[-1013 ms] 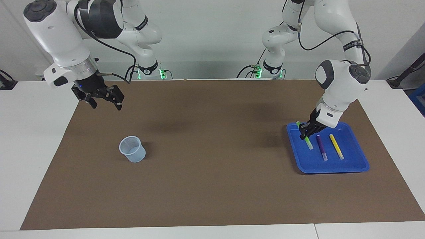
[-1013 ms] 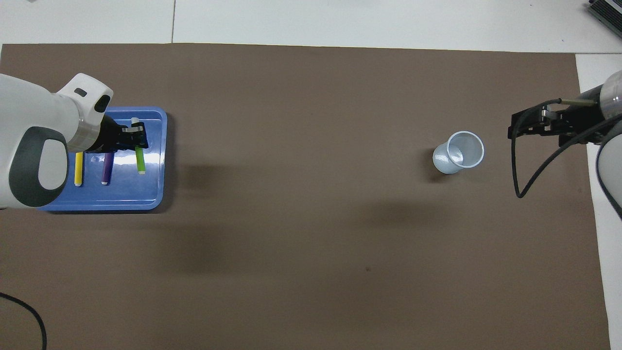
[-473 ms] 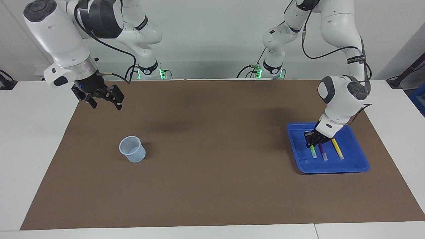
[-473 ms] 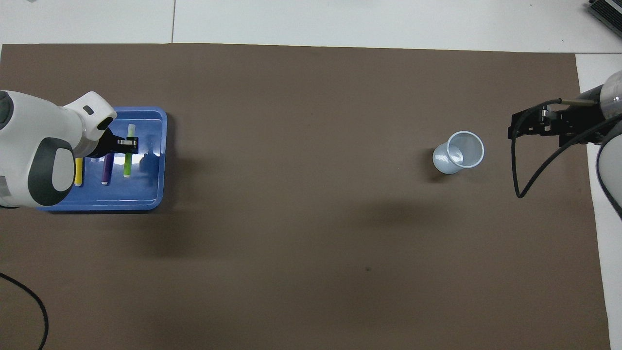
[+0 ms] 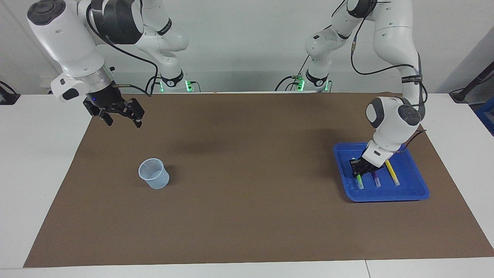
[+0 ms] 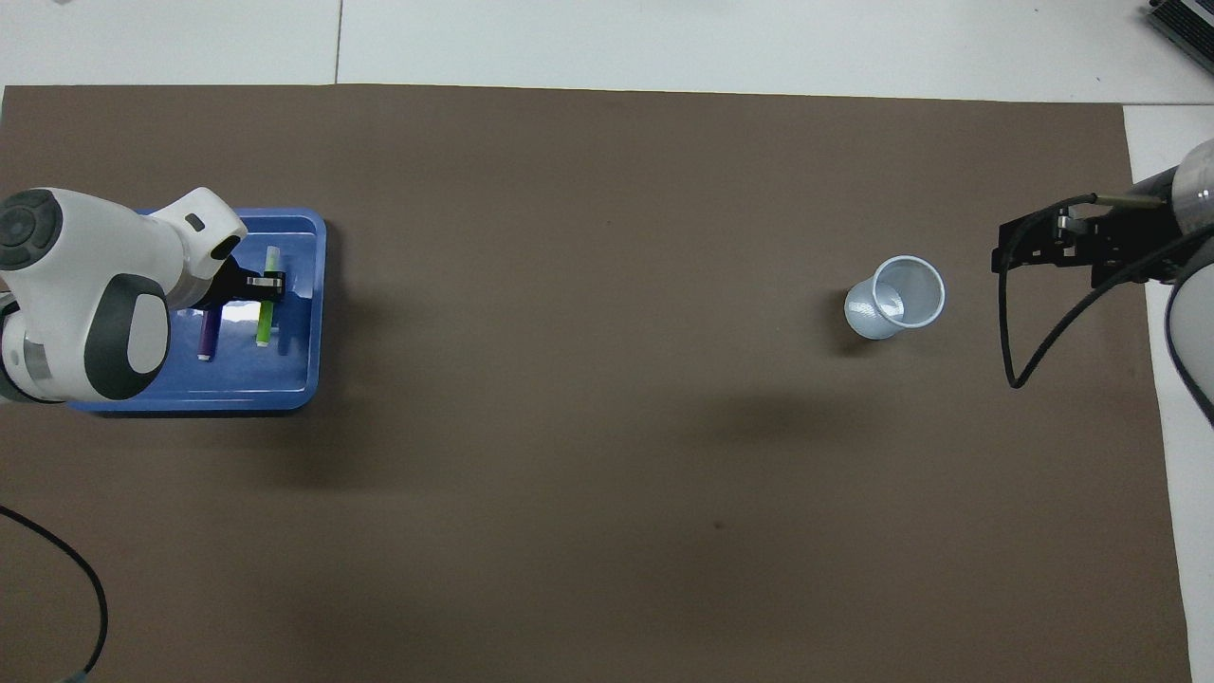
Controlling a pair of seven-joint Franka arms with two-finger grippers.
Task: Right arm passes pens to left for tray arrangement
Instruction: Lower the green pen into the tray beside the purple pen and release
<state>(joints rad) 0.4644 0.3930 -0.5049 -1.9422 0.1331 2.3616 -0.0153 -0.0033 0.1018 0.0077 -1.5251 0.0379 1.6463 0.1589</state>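
The left claw (image 5: 359, 172) is down in the tray (image 5: 409, 191), clamped on the green pen (image 5: 359, 181) beside the purple (image 5: 375, 179) and yellow pens (image 5: 392, 172). The right claw (image 5: 121, 117) hangs wide open, holding nothing, near the cup (image 5: 154, 173).

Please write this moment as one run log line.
left gripper: shut on green pen, low in tray | purple pen, yellow pen: in tray | right gripper: open, waiting

White arms, black grippers, black cables.
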